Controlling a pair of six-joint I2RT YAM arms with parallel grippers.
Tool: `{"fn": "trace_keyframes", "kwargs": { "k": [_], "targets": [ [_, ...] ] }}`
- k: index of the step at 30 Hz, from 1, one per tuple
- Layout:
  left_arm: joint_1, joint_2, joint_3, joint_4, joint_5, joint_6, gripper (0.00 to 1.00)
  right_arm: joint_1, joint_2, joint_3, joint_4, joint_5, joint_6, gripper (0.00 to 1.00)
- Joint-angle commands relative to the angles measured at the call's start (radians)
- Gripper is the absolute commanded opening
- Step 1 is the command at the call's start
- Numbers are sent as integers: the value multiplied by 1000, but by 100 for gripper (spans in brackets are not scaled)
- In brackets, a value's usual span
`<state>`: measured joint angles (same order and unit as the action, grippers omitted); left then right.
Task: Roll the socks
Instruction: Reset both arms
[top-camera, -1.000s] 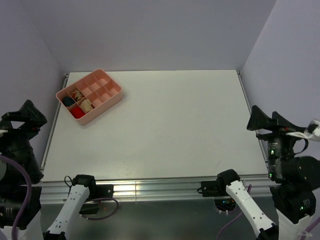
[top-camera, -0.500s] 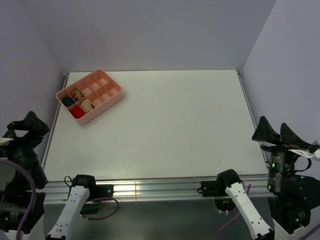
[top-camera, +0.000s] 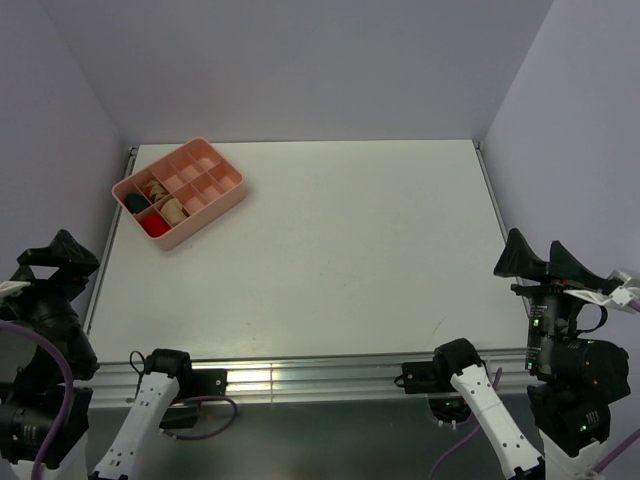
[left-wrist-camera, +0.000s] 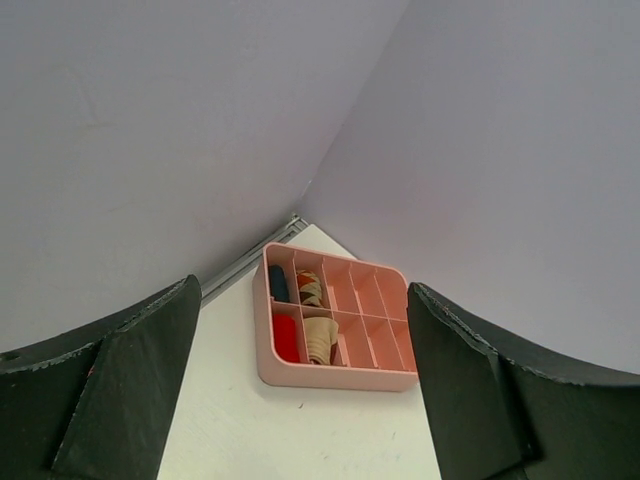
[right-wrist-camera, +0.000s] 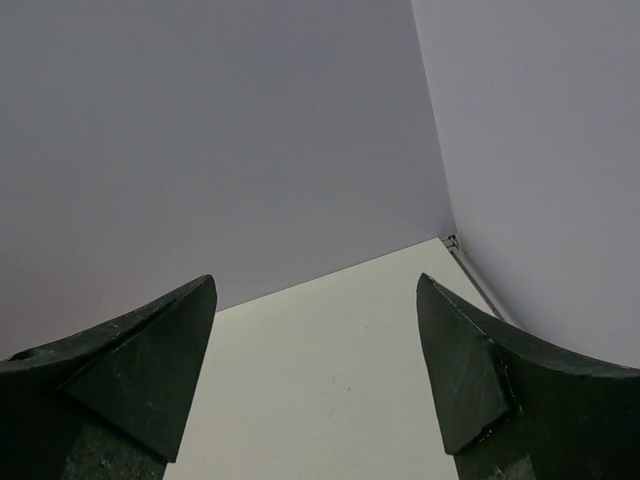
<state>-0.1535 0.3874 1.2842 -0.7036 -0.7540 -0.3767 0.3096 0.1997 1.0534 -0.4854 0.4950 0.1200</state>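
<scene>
The socks sit rolled inside a pink divided tray (top-camera: 228, 186) (left-wrist-camera: 335, 376) at the table's far left. The argyle sock (top-camera: 157, 188) (left-wrist-camera: 312, 290) fills one compartment. In the cell beside it is the tan sock (top-camera: 175, 209) (left-wrist-camera: 320, 340). My left gripper (top-camera: 50, 256) (left-wrist-camera: 302, 292) hangs open off the table's near left edge, far from the tray and holding nothing. My right gripper (top-camera: 538, 262) (right-wrist-camera: 315, 283) is open and empty at the table's near right edge, over bare white tabletop.
A plain dark bundle (top-camera: 135, 203) (left-wrist-camera: 278, 283) and a plain red bundle (top-camera: 155, 226) (left-wrist-camera: 286, 338) occupy the tray's left-hand cells. Lilac walls close in the back and both sides. A metal rail (top-camera: 310, 375) runs along the near edge.
Both grippers have sunk lower and drawn back toward the near edge. The tray and socks have not moved.
</scene>
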Motion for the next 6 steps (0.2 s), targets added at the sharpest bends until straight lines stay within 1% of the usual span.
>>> {"fn": "trace_keyframes", "kwargs": {
  "k": [1,6],
  "targets": [
    [-3,-9,-23,35,-8,21,89,0,17,-18,51,-6,-10,88],
    [-3,1,-40,32,4,7,89,0,15,-36,57,-21,-5,88]
  ]
}}
